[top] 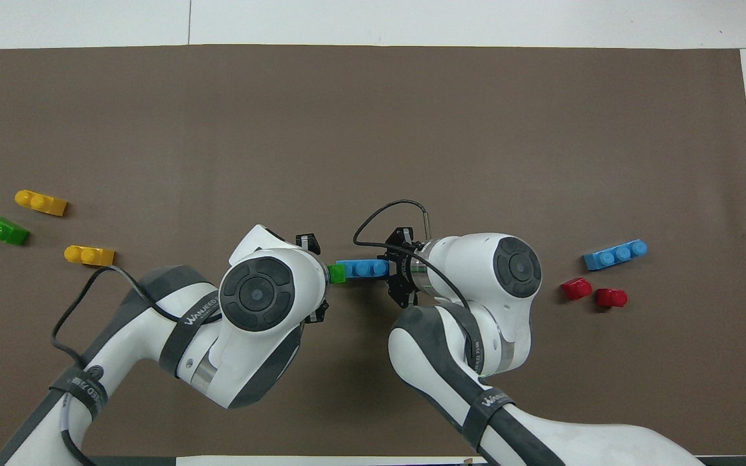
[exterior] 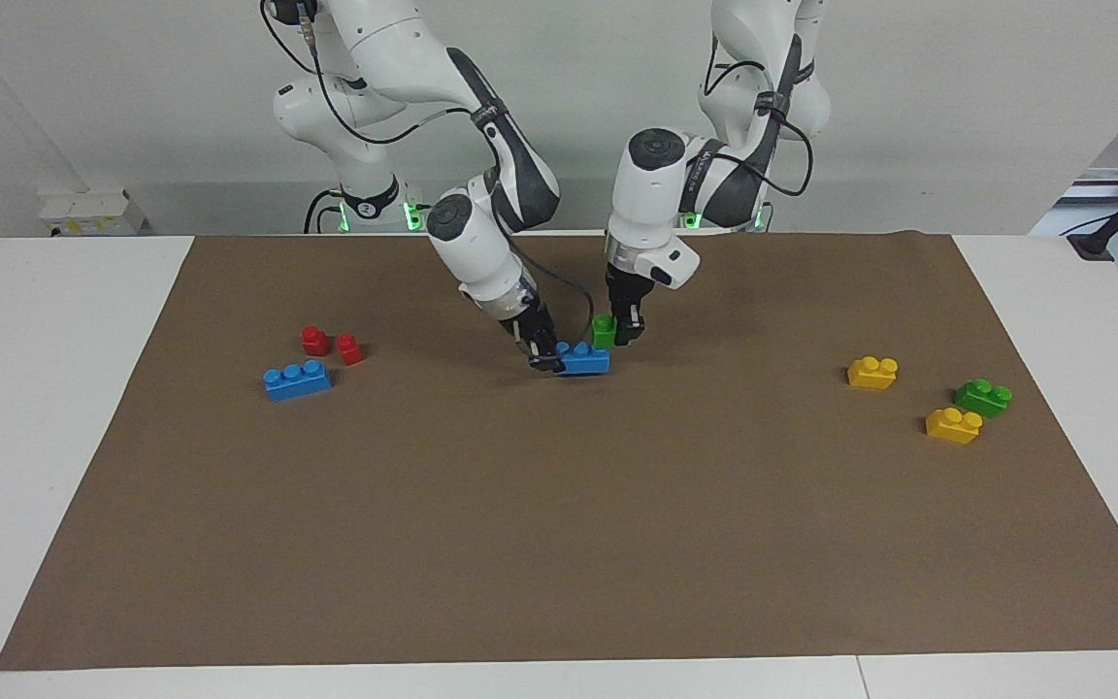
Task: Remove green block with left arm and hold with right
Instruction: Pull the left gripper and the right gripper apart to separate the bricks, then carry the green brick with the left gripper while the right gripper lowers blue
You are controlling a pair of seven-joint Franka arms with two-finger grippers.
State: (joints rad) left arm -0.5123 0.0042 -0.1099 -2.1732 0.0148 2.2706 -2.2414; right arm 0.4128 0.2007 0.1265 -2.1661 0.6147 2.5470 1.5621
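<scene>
left gripper [exterior: 623, 333] clamps green block [exterior: 604, 331], just above blue brick [exterior: 584, 360].

The green block [exterior: 604, 330] is seen to be of smooth, glossy plastic, as is the blue brick [exterior: 584, 359] beside it; the same shiny moulded finish is shown by the yellow bricks [exterior: 872, 372] and the red bricks [exterior: 314, 340]. The worktop [exterior: 45, 320] is given a smooth, pale, faintly sheened surface, over which a matt brown mat [exterior: 559, 524], paper-like or felt-like, is laid. The arm shells [top: 263, 304] are finished in glossy white plastic with dark matt joints.
</scene>
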